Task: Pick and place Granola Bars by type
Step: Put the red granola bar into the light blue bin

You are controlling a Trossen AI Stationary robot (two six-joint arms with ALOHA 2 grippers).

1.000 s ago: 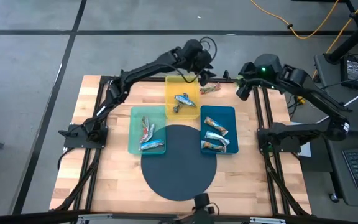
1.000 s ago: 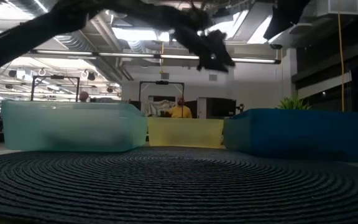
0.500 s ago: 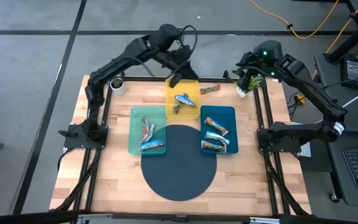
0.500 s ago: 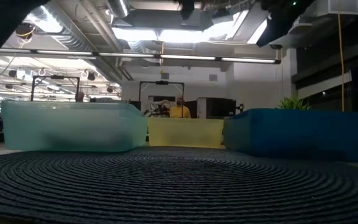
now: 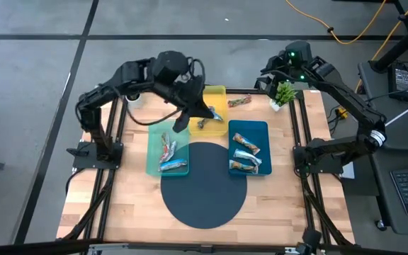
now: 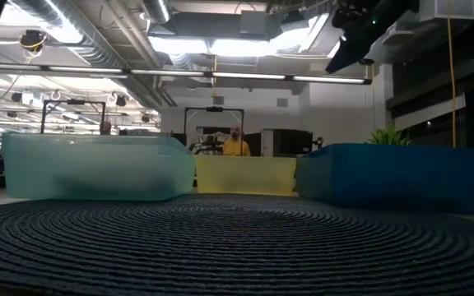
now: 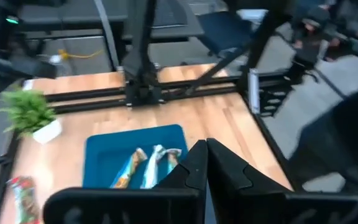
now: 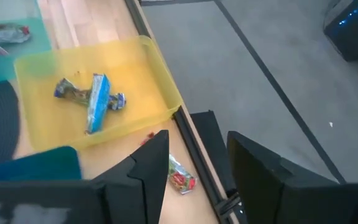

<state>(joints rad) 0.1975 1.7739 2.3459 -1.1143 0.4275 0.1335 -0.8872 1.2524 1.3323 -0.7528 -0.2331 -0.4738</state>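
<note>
My left gripper hangs over the seam between the yellow tray and the green tray, its jaws pressed fully together with nothing between them. My left arm partly covers the yellow tray from above, hiding only part of the two bars that lie crossed inside it, one blue-white and one darker.

My right gripper is up near the table's far right corner, above the frame rail, jaws parted about halfway and holding nothing. Just below it a red bar lies loose on the wood, between the yellow tray and a potted plant. That plant stands right beside my right arm's reach. A white container sits at the far left corner, partly under my left arm.

The green tray holds three bars, one reddish, one silvery and one blue. The blue tray holds about three bars, lying close together. A round dark mat lies at the near side of the table, its edge touching both the green and blue trays.

Across the room, beyond the yellow tray, a person in a yellow top is visible.
</note>
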